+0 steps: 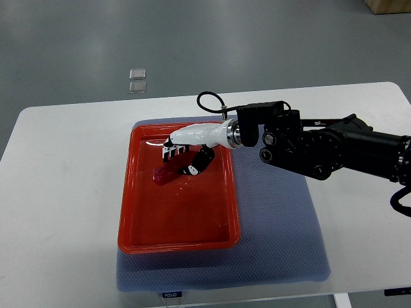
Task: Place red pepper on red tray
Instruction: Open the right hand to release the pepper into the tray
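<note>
1. The right hand [184, 154] curls its fingers around the red pepper [168, 172].
2. The pepper is held above the red tray [176, 240], over its far half.
3. The tray rests on a blue mat [282, 250] on the white worktop [64, 192].
4. A small label on the mat's near edge is too small to read.

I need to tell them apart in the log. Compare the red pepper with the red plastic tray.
The dark red pepper is small and elongated; the bright orange-red rectangular plastic tray is far larger. The pepper is gripped by the right hand, while the tray lies flat on the blue-grey mat. The pepper is solid; the tray is a shallow, rimmed container. Both are reddish.
</note>
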